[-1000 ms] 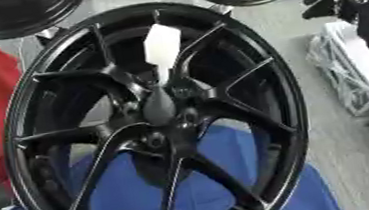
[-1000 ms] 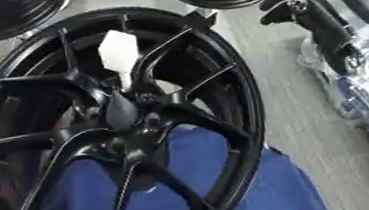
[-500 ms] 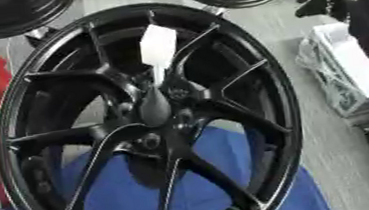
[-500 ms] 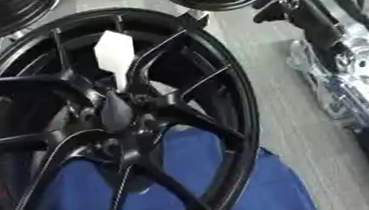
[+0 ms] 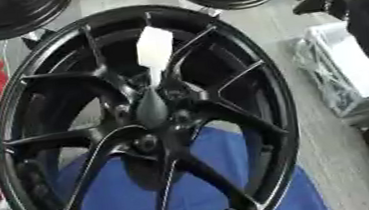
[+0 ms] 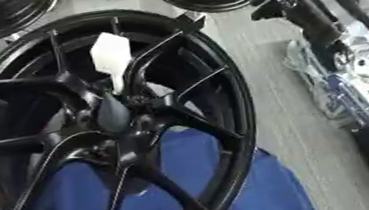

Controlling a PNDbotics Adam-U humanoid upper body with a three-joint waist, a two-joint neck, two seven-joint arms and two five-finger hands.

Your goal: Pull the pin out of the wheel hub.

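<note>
Pin [image 5: 154,50]: white, flat-topped, we are finding it standing in the hub [image 5: 150,112] of the black wheel [image 5: 260,82], narrow end seated just above the centre, broad end pointing up and away toward the far rim. Long axis is running near upright in both views, along a spoke. Right arm [image 6: 328,24]: we are seeing it at the upper right, well apart from the pin, which lies to its left and lower; its hand's state we cannot tell. Left hand: not showing. We are judging the right arm nearer. Blue cloth [image 5: 119,190] is lying under the wheel.
</note>
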